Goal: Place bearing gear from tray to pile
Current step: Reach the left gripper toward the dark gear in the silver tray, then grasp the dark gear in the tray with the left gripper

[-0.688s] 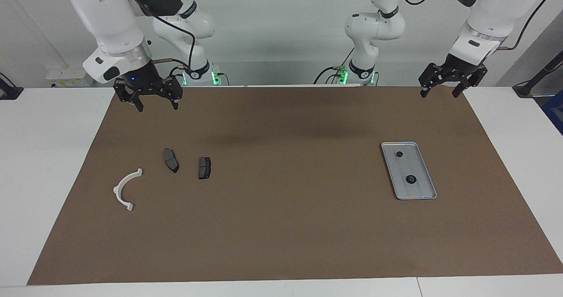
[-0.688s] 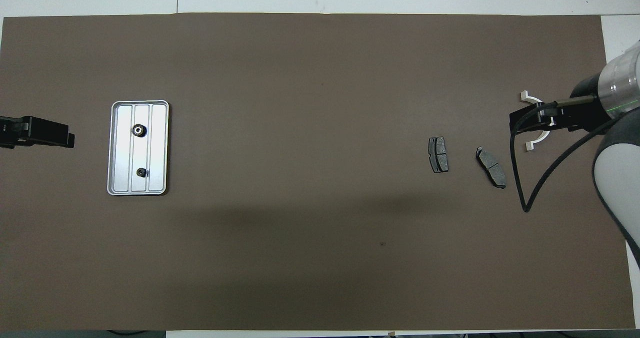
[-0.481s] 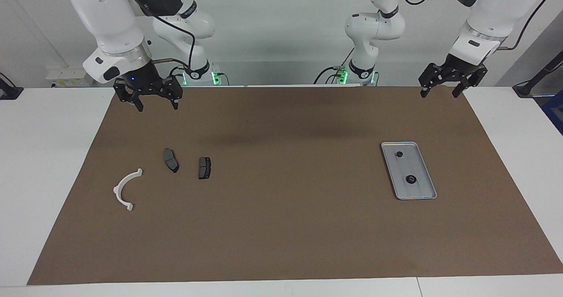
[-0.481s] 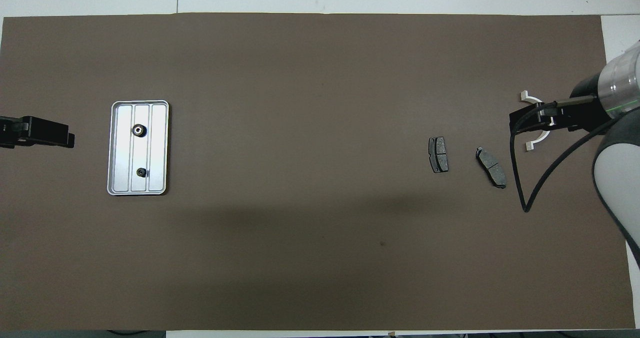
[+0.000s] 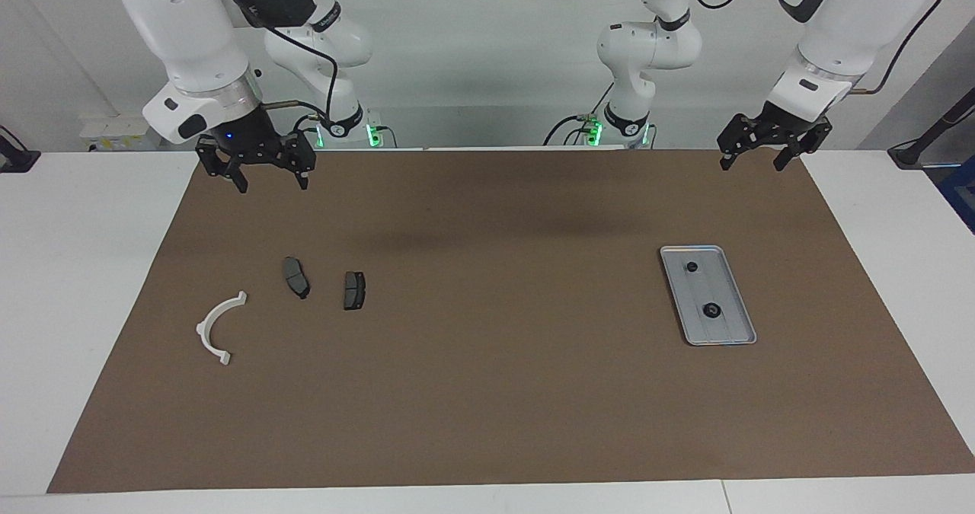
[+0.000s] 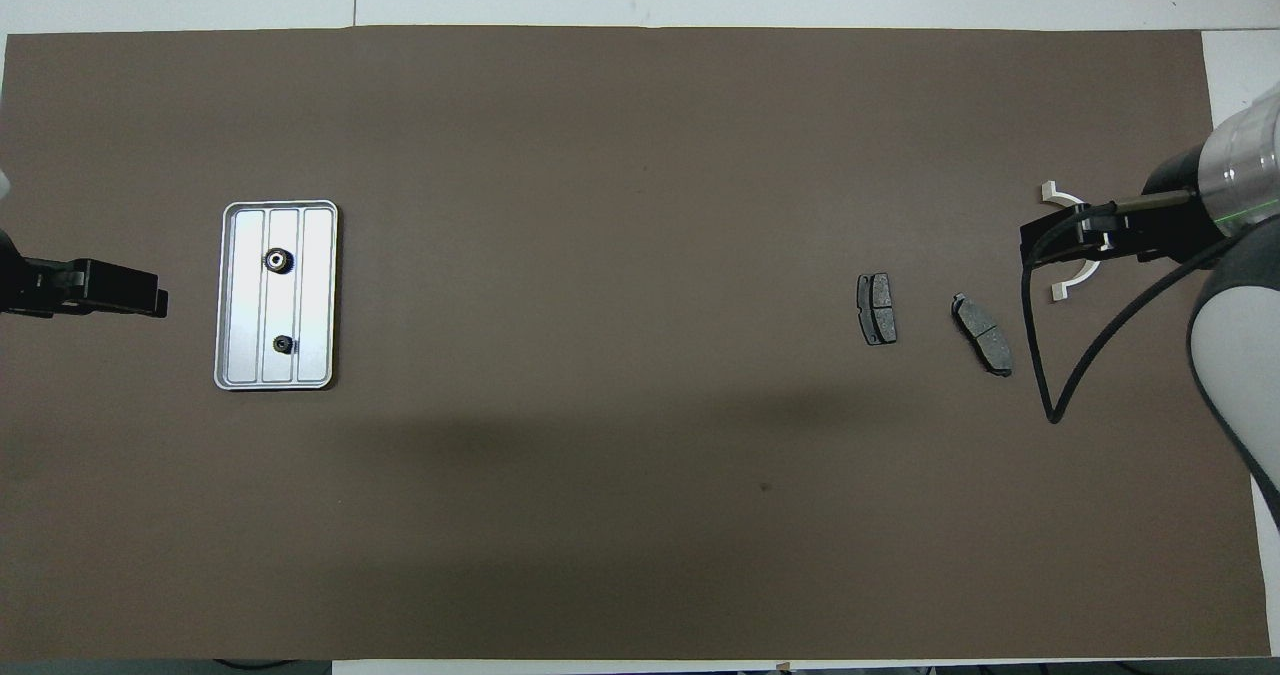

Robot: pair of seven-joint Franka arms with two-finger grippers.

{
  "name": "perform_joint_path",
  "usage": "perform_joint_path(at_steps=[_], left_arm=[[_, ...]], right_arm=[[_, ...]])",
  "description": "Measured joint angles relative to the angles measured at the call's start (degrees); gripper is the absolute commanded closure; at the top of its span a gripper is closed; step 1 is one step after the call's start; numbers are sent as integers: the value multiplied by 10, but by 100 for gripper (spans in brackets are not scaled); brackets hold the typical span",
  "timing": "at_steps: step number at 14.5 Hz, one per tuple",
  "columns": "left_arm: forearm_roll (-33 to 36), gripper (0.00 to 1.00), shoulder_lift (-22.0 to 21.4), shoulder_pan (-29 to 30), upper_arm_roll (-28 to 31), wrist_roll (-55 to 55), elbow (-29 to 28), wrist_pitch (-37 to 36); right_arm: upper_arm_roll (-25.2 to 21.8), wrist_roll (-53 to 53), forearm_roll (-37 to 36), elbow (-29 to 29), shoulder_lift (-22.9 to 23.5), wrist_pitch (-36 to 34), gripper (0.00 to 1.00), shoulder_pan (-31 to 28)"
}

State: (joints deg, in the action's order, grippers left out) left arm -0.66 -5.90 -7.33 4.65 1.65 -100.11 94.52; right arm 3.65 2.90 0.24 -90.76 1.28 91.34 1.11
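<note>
The silver tray (image 5: pixel 701 291) lies on the brown mat toward the left arm's end; it also shows in the overhead view (image 6: pixel 318 295). Two small black round parts sit in it: a larger toothed bearing gear (image 5: pixel 711 311) (image 6: pixel 277 259) and a smaller one (image 5: pixel 692 266) (image 6: pixel 284 344). The pile lies toward the right arm's end: a white half-ring bracket (image 5: pixel 215 327) (image 6: pixel 1061 288) and two dark brake pads (image 5: pixel 295 276) (image 5: pixel 354 290). My left gripper (image 5: pixel 750 165) (image 6: pixel 150 302) is open and empty, raised over the mat's edge, apart from the tray. My right gripper (image 5: pixel 273 185) (image 6: pixel 1035 240) is open and empty, raised over the mat by the pile.
The brown mat (image 5: pixel 495 362) covers most of the white table. In the overhead view my right gripper and its cable hide part of the white bracket.
My left gripper has shifted a little toward the tray's side. The right arm and all parts have not moved.
</note>
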Motion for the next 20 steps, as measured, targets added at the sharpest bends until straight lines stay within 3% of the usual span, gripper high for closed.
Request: perform_joint_path(at_steps=[5,11,15,20], left_arm=[[0,0,-2,1,1,0,-127,155],[0,1,74,4,2,0,-183,301],[0,3,84,11,4,1,-224,355],[0,3,96,11,4,7,-256,365]], right_arm=[[-2,0,0,0,0,0,0,-1],[-3,0,0,0,0,0,0,-1],[-3,0,0,0,0,0,0,-1],[-3,0,0,-19,0,18,0,-1]])
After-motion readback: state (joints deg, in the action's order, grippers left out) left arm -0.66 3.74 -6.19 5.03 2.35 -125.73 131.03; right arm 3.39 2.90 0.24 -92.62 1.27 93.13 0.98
